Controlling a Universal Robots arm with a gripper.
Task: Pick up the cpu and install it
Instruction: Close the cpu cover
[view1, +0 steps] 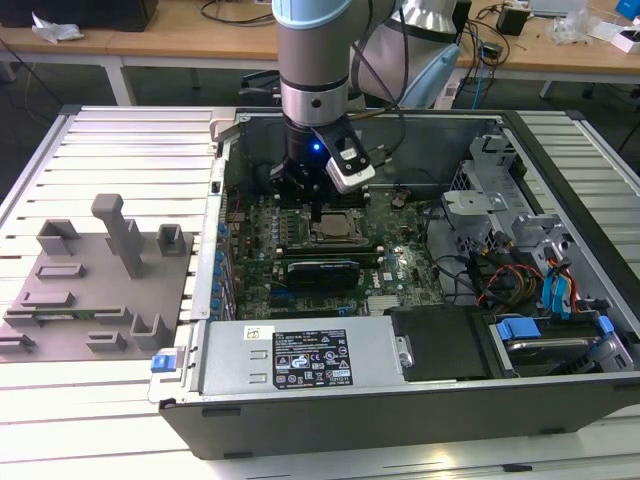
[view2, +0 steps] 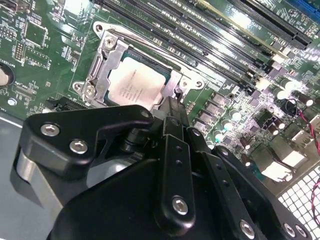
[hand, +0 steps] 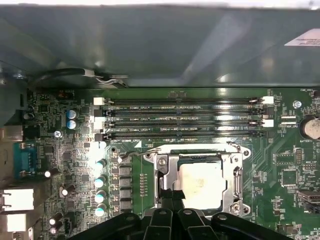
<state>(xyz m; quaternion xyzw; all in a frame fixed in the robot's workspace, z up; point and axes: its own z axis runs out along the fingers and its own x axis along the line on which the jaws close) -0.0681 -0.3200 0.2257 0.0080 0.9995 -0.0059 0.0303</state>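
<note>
The cpu (view1: 333, 228) is a silvery square chip lying flat in the metal socket frame (hand: 162, 165) on the green motherboard inside the open computer case. It appears in both wrist views (view2: 134, 82) (hand: 202, 179). My gripper (view1: 315, 205) hangs just above the socket. Its two black fingers are pressed together into one narrow tip, and that tip (view2: 172, 102) stands at the chip's edge by the frame (hand: 172, 196). Nothing is held between the fingers. Whether the tip touches the chip or the frame is not clear.
Several empty memory slots (hand: 180, 117) run beside the socket, with the case wall (hand: 150, 45) beyond. A black expansion card (view1: 322, 270), the power supply (view1: 300, 355) and a drive cage with cables (view1: 510, 230) crowd the case. A grey fixture plate (view1: 100, 270) lies at the exterior view's left.
</note>
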